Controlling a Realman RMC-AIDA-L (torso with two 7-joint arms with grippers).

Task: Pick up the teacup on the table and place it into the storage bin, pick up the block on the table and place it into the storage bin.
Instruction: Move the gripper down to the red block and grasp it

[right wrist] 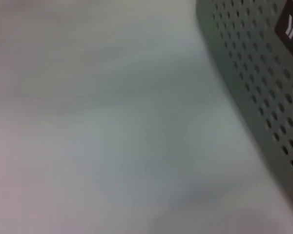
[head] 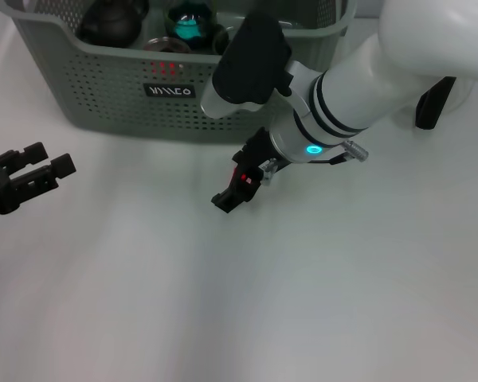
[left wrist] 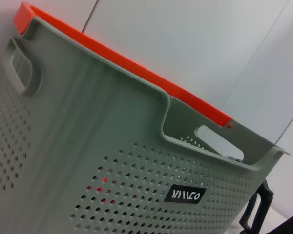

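The grey-green storage bin [head: 111, 95] stands at the back of the white table, its perforated front and black label filling the left wrist view [left wrist: 112, 161] and showing in the right wrist view [right wrist: 263, 97]. Inside it sits a dark teacup [head: 190, 24] with a teal glint. Something red [head: 167, 68] shows through the front holes [left wrist: 103, 180]; I cannot tell whether it is the block. My right gripper [head: 233, 193] hangs low over the table just in front of the bin, pointing down and to the left. My left gripper [head: 52, 159] rests open at the left edge with nothing in it.
A dark round pot [head: 107, 24] also lies in the bin. An orange edge [left wrist: 112, 58] runs along the bin's top rim. The right arm's white forearm [head: 358, 87] crosses the bin's right front corner. Bare table [head: 223, 302] spreads in front.
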